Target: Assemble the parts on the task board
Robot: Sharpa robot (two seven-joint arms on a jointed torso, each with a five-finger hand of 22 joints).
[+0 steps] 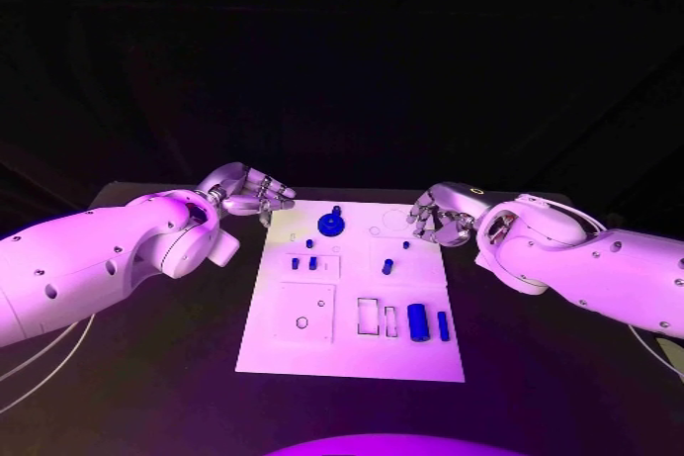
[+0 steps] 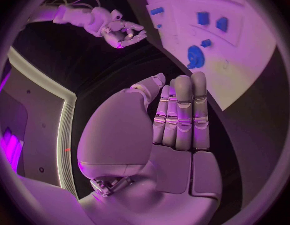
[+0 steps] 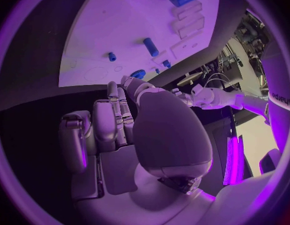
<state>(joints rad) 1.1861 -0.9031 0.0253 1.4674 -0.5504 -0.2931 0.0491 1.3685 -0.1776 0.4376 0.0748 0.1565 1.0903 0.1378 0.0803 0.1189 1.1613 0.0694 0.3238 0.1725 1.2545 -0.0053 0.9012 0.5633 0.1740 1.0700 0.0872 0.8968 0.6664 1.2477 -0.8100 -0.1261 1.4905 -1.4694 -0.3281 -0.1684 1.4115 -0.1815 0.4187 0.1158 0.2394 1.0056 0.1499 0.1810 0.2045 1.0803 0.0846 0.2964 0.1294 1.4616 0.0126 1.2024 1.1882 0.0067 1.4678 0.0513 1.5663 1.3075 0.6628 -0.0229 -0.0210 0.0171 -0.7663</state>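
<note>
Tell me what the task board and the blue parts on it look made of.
Task board: likely rigid plastic or coated sheet, matt white, with clean cut-out recesses. Blue parts, such as the large cylinder: probably moulded or printed plastic, uniform colour with a slight sheen. The coloured light leaves both uncertain.

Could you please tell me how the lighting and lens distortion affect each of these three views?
Head view: purple light tints the task board and both arms, the surroundings fall to black, and edges stay straight. Left wrist view: fisheye bends the board's edge into a curve; the left hand looms large and evenly lit. Right wrist view: the same curving, with the right hand partly in shadow on its palm side.
</note>
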